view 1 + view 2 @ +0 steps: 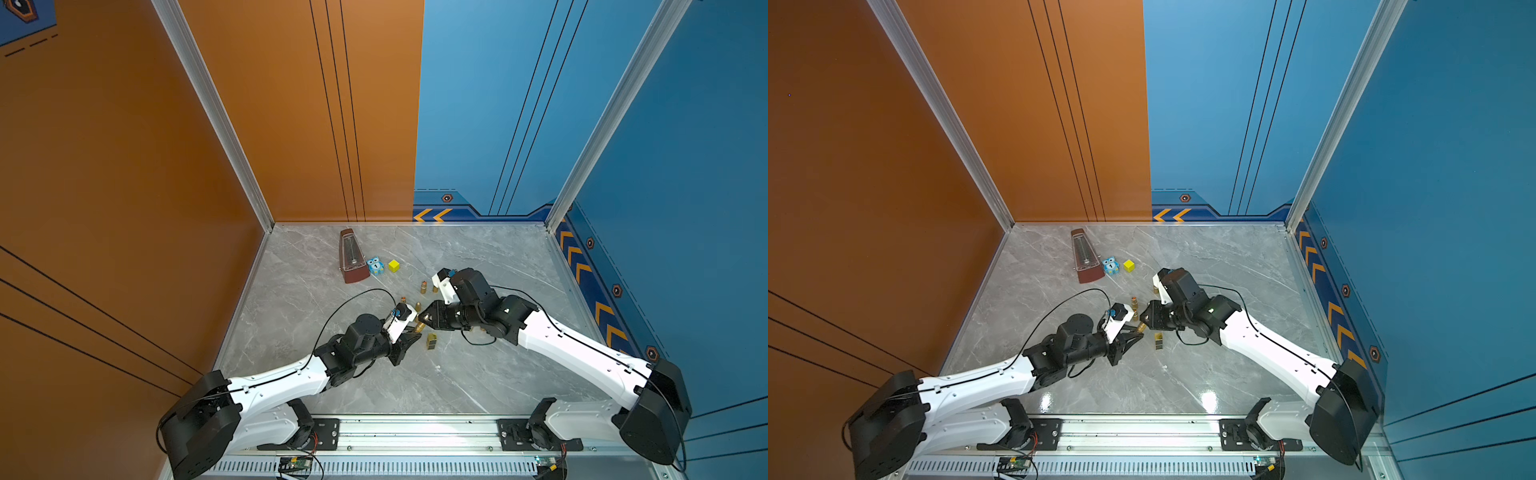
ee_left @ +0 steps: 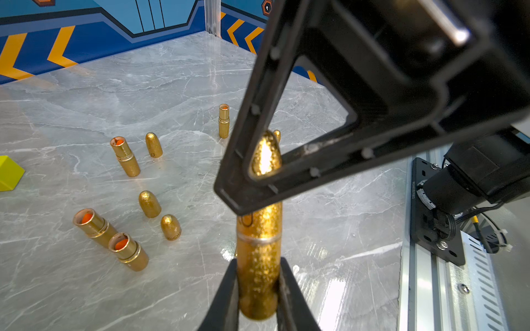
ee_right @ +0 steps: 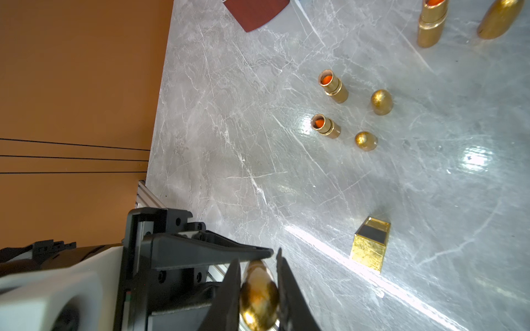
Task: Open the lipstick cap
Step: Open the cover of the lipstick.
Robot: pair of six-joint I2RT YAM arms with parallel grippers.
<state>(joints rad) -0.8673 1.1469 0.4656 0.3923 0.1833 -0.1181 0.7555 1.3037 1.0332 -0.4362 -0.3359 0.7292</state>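
Note:
A gold glitter lipstick (image 2: 259, 258) is held in the air between both arms, above the marble table (image 1: 374, 386). My left gripper (image 2: 258, 275) is shut on its base end. Its bullet-shaped cap (image 2: 265, 154) sits flush on the base at a thin seam. My right gripper (image 3: 258, 266) is shut on that cap (image 3: 259, 295), one finger on each side. In both top views the two grippers meet nose to nose over the table's middle, left gripper (image 1: 413, 333), right gripper (image 1: 424, 318), with the lipstick (image 1: 1140, 328) a small gold spot between them.
Several opened gold lipsticks with orange cores (image 2: 126, 156) and loose gold caps (image 2: 149, 203) stand behind the grippers. A square gold box (image 1: 431, 340) stands just in front of them. A metronome (image 1: 353, 257), a blue owl toy (image 1: 375, 266) and a yellow cube (image 1: 394, 265) stand at the back.

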